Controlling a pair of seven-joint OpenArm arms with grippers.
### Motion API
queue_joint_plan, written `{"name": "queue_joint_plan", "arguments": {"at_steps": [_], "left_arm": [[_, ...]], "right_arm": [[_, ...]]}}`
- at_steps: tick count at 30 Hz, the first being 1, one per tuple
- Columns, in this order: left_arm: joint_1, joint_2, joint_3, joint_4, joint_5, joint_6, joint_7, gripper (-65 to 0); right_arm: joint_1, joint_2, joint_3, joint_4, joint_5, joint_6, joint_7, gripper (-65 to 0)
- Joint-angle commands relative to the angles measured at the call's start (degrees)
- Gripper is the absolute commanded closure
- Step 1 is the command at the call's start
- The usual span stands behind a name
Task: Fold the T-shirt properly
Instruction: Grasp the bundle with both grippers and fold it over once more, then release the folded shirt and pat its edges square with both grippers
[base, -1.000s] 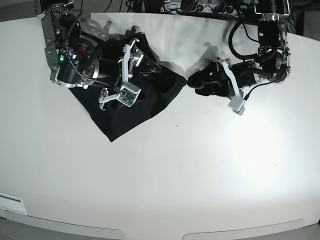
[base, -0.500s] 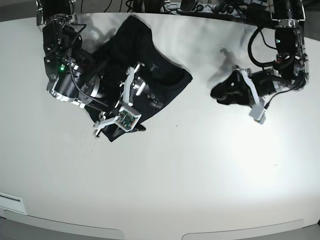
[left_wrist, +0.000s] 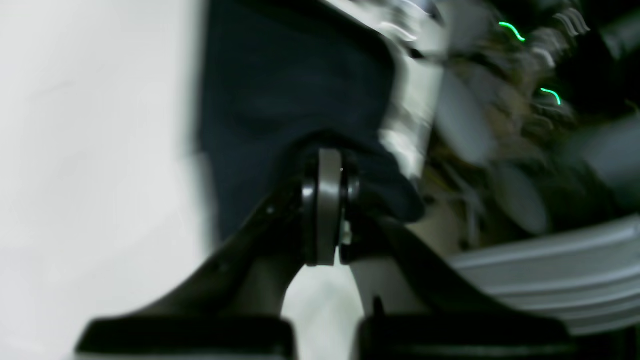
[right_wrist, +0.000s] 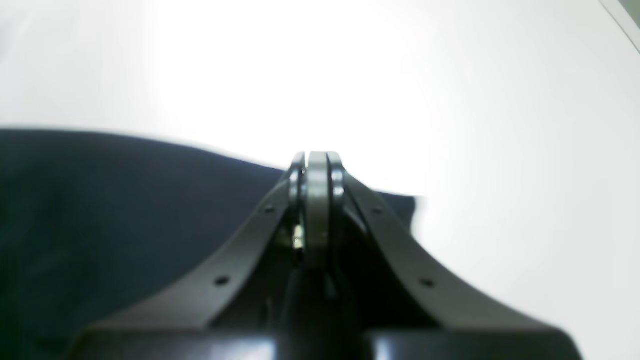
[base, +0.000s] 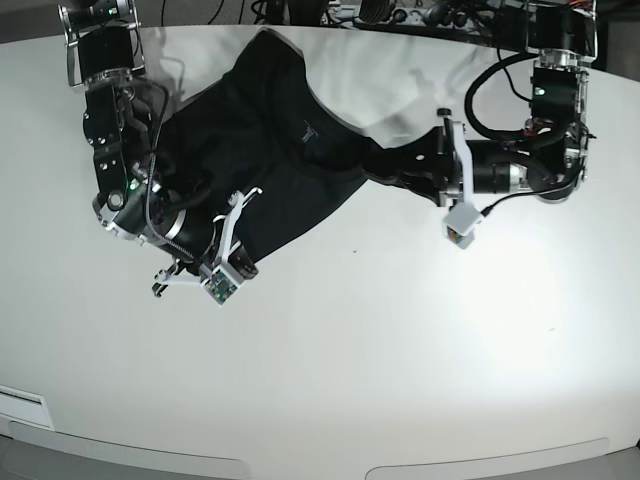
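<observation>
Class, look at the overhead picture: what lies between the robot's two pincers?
In the base view, the black T-shirt spans the stretch from the right pincer to the left pincer. Each wrist view shows the jaws shut on an edge of its cloth.

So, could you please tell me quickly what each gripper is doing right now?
Left gripper: shut on the plain black cloth T-shirt.
Right gripper: shut on the T-shirt's edge.

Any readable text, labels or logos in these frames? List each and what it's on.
None readable.
T-shirt: a small grey mark near the collar in the base view, too small to read.
Table: no print visible.
Both wrist views are blurred; no lettering shows on either end effector.
</observation>
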Motion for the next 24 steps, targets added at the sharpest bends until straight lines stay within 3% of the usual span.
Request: {"name": "queue_joint_plan", "arguments": {"at_steps": [1,4,12,19,24], "left_arm": [[-0.31,0.2,1.53,1.9,-1.41,-0.52,0.83,0.0],[-0.2,2.73,6.71,3.1,-1.41,-0.52,0.85,0.0],[-0.2,8.74,18.97,1.57,20.46,-0.52,-9.33,0.0],[-1.44,9.53,26.14,-4.81,34.73,-0.52,-19.1,0.0],[-6.75,9.14,27.71,-13.11,38.8,-0.52,-20.2,0.0]], "right_arm": [[2.14,0.2,0.11,-0.46,1.57,0.92,1.73,0.0],[4.85,0.68,0.09,-4.83,3.85,3.13,1.27,0.0],[7.63,2.6,-0.15,-13.11,7.63,7.82,0.26,0.0],[6.84,5.81,-0.15,-13.11,9.46,7.82,-1.22,0.0],[3.06,9.25,-0.15,-12.98,13.18,7.82,-3.41,0.0]]}}
